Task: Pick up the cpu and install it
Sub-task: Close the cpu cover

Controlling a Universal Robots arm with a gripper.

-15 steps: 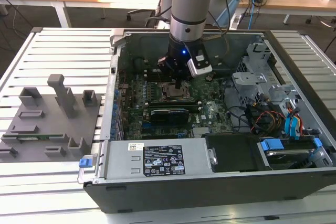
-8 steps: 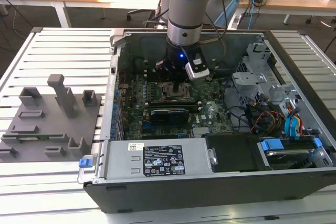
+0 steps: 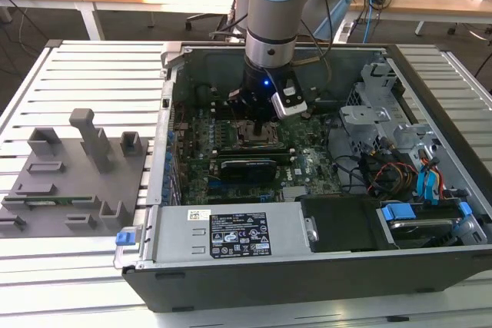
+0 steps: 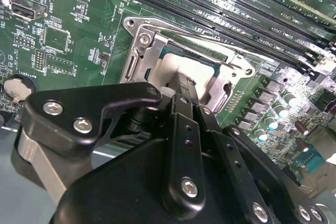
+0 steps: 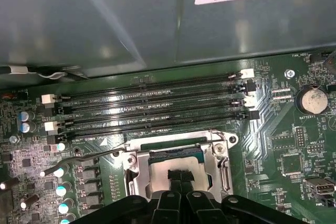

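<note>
In the exterior view my gripper point(image 3: 257, 122) reaches down into the open computer case point(image 3: 430, 266), right over the processor socket point(image 3: 254, 136). In both wrist views the cpu point(image 4: 197, 72) point(image 5: 157, 178) lies flat inside the metal socket frame point(image 4: 139, 51) point(image 5: 223, 169), its pale silver top showing with a dark green border. The gripper point(image 4: 181, 83) point(image 5: 181, 174) has its two dark fingers close together, shut, with the tips at the middle of the cpu's top. I cannot tell whether the tips touch it. The fingers hide the cpu's near part.
The socket lever point(image 5: 84, 157) stands out to one side of the frame. Memory slots point(image 5: 152, 108) run alongside the socket. A long black expansion card point(image 3: 247, 167), a power supply point(image 3: 231, 232) and drive bays with cables point(image 3: 400, 159) crowd the case. A grey fixture plate point(image 3: 77, 167) lies at the exterior view's left.
</note>
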